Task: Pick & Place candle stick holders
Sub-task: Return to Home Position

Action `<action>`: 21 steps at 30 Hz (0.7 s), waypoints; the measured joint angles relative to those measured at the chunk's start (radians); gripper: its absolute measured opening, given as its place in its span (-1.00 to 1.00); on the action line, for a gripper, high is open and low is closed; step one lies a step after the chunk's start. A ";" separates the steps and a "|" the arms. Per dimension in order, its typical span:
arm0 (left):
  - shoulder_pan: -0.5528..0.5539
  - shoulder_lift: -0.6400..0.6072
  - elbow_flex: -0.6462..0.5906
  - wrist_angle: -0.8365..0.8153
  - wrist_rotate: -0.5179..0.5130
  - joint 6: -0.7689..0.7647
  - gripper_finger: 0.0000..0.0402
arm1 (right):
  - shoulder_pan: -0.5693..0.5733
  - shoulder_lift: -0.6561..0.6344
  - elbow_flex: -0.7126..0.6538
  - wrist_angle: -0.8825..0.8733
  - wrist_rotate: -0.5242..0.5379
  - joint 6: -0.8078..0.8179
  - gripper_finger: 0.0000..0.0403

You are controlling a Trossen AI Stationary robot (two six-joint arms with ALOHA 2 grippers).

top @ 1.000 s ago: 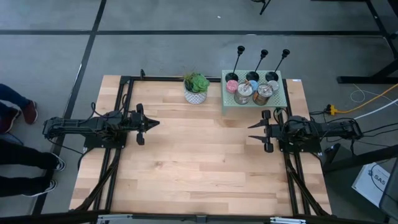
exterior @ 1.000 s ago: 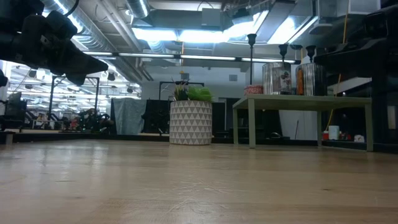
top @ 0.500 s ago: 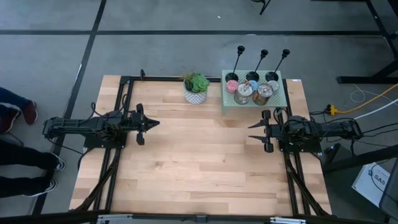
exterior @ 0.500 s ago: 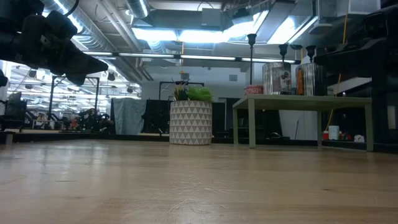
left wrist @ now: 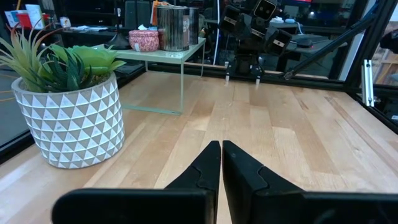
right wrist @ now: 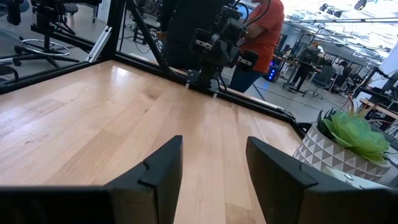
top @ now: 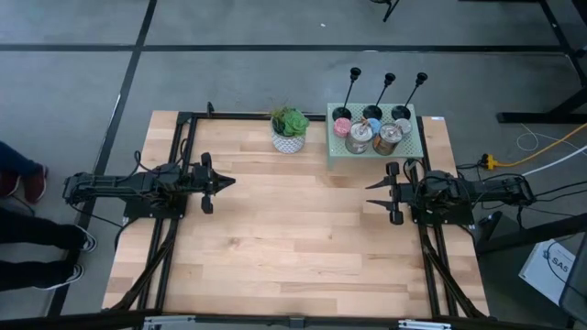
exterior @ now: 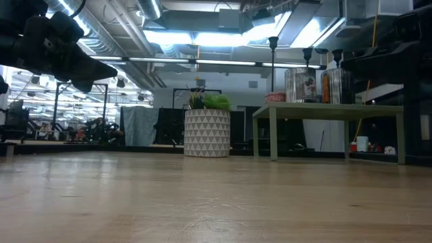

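Three black candle stick holders (top: 342, 113) (top: 371, 112) (top: 401, 112) stand upright by their round bases along the far edge of a small pale green stand (top: 417, 142) at the table's far right. Their stems and knobs show in the low view (exterior: 273, 42). My left gripper (top: 229, 181) is shut and empty above the table's left middle, pointing right; it also shows in the left wrist view (left wrist: 221, 146). My right gripper (top: 370, 194) is open and empty at the right middle, pointing left, just in front of the stand; it also shows in the right wrist view (right wrist: 214, 155).
Two silver tins (top: 359, 137) (top: 390, 136) and a pink candle (top: 341, 126) share the stand with the holders. A potted plant (top: 290, 129) stands left of the stand at the far edge. Bare wood (top: 293, 229) lies between the arms. A person's legs (top: 27, 183) show left of the table.
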 joint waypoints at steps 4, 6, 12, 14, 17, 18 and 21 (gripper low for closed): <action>0.000 0.000 0.000 0.000 0.000 0.000 -0.95 | 0.000 0.000 0.000 0.000 0.000 0.000 -0.11; 0.000 0.000 0.000 0.000 0.000 0.000 -0.94 | 0.000 0.000 0.000 0.000 0.000 0.000 -0.11; 0.000 0.000 0.000 0.000 0.000 0.000 -0.94 | 0.000 0.000 0.000 0.000 0.000 0.000 -0.11; 0.000 0.000 0.000 0.000 0.000 0.000 -0.95 | 0.000 0.000 0.000 0.000 0.000 0.000 -0.11; 0.000 0.000 0.000 0.000 0.000 0.000 -0.96 | 0.000 0.000 0.000 0.000 0.000 0.000 -0.11; 0.000 0.000 0.000 0.000 0.000 0.000 -0.96 | 0.000 0.000 0.000 0.000 0.000 0.000 -0.11; 0.000 0.000 0.000 0.000 0.000 0.000 -0.96 | 0.000 0.000 0.000 0.000 0.001 0.000 -0.11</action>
